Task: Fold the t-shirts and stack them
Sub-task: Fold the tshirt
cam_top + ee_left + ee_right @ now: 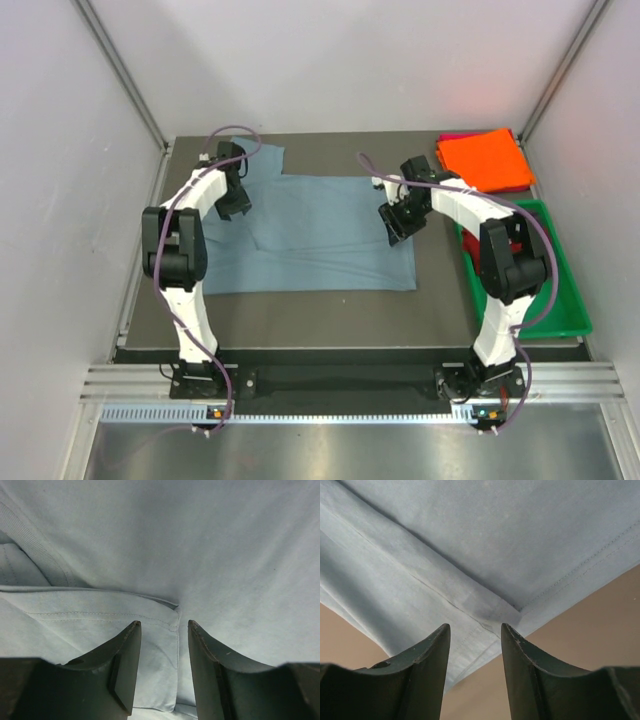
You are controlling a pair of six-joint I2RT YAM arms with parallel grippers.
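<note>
Left pincer (164, 622): parted, empty, over sleeve fold of blue-grey t-shirt (320, 225).
Right pincer (475, 626): parted, empty, over hem corner.
Advised: catch both layers evenly.

This looks like a robotics lab test cell, not a home. Plain white panels (60, 150) held by aluminium bars (125, 75) close the dark desk (330, 320) on three sides. The left arm (185, 250) and the right arm (505, 260), with loose cables (235, 130), are bolted to a metal rail (340, 380) at the near edge.

No readable text, label or number shows anywhere.
</note>
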